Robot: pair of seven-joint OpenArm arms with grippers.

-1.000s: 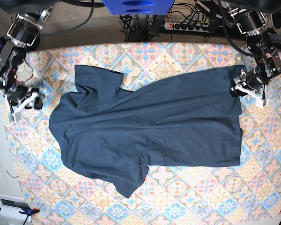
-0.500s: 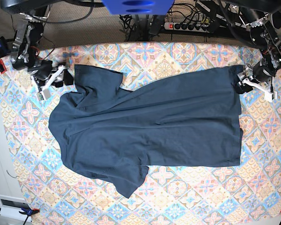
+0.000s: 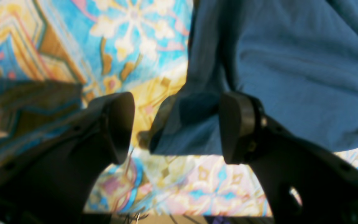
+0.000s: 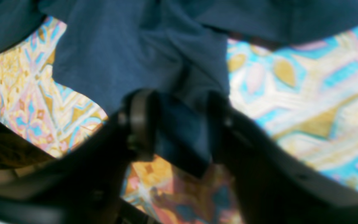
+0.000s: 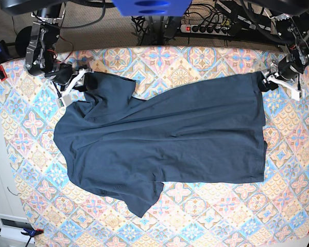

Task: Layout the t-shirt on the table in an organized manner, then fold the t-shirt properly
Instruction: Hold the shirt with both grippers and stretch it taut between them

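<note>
My base camera looks straight down on the whole bench from high overhead. Both wrist cameras peer past their pincers, very close, sharing the shirt's opposite far corners with it.

A robotics lab: power strip and tangled cables (floor behind the table)

Bright, even light; both wrist views blurred, seemingly out of focus.

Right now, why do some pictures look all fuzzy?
Both wrist views sit so close that the t-shirt and dark fingers smear out of focus. The base view is sharp, showing the table pattern crisply, evenly lit, with no glare.
</note>
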